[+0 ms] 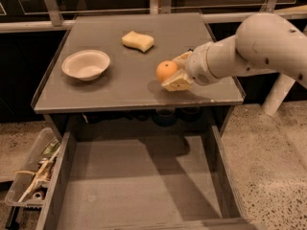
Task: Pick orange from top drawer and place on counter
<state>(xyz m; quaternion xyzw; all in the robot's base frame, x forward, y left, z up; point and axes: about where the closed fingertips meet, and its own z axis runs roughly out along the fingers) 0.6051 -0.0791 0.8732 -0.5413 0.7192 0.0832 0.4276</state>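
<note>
Underfoot, a speckled terrazzo floor (268, 166) spreads on both sides of the furniture. Dark glazed panels and a pale rail (96, 24) close off the back of the room. At the centre stands the counter (120, 87), a flat matte grey top with a thin raised rim. Below its front edge the top drawer (139, 190) is pulled wide open, and its grey bottom lies bare under a broad shadow. A thick white robot arm (266, 42) reaches in from the right across the counter's right edge. On the floor, just beside the drawer's left wall, sits a clear plastic bin (29, 176) of mixed clutter. A white bowl (86, 64) rests on the counter's left half, and a pale yellow wavy sponge (138, 40) lies nearer the back, well apart from it. The gripper (173, 72) hangs over the counter's front right part, its tan fingers clamped on the orange (166, 71). The fruit sits above the grey surface and casts a shadow on it.
</note>
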